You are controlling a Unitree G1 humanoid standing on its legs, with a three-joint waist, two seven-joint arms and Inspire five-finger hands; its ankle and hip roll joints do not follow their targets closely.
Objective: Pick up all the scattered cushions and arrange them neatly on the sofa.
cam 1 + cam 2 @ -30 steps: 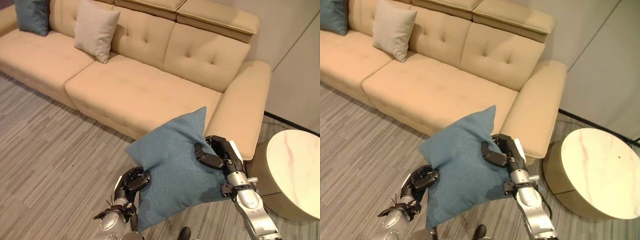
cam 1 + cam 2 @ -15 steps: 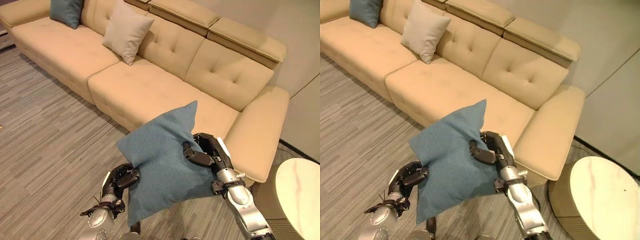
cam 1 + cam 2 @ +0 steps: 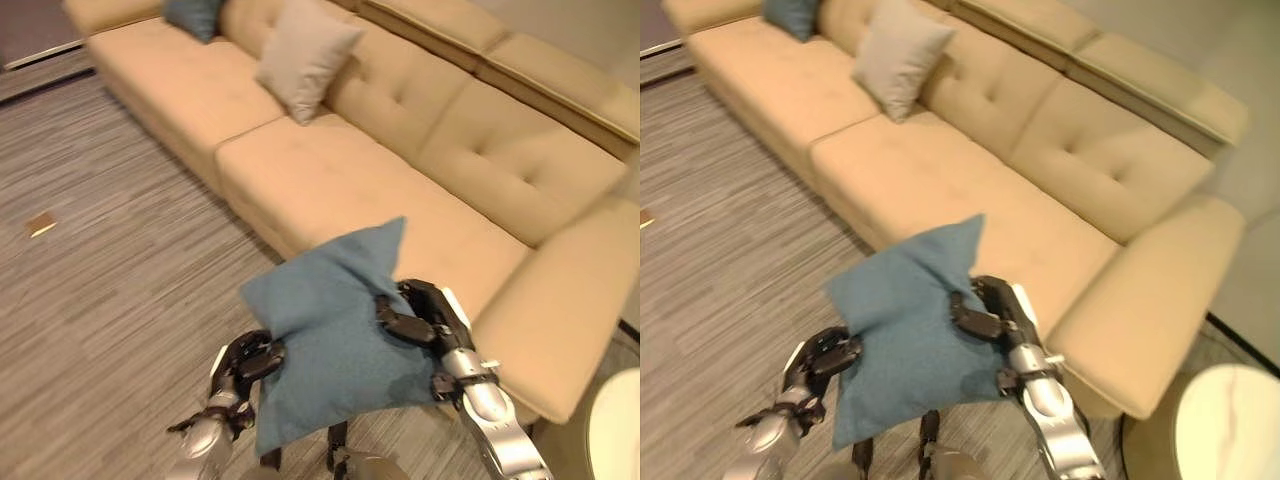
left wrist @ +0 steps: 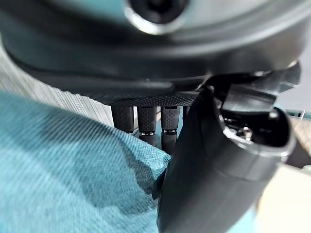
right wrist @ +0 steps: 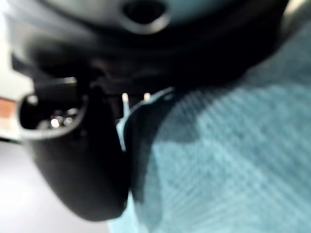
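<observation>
Hands (image 3: pixel 245 362) (image 3: pixel 415 318) pinch blue cushion (image 3: pixel 335 335) just before sofa (image 3: pixel 330 170) front edge.

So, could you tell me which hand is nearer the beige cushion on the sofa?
Left. The left hand grips the blue cushion on the side toward the beige cushion; the right hand grips its far side.

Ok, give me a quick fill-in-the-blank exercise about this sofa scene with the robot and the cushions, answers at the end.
1. The blue cushion is held between the left hand and the ____ hand.
2. The cushion leaning on the sofa backrest beside the seat seam is ____ in colour.
3. Another blue cushion rests at the sofa's far ____ end, seen from the robot.
4. The held cushion hangs over the ____, in front of the sofa seat.

Missing words: right; beige; left; floor
</observation>
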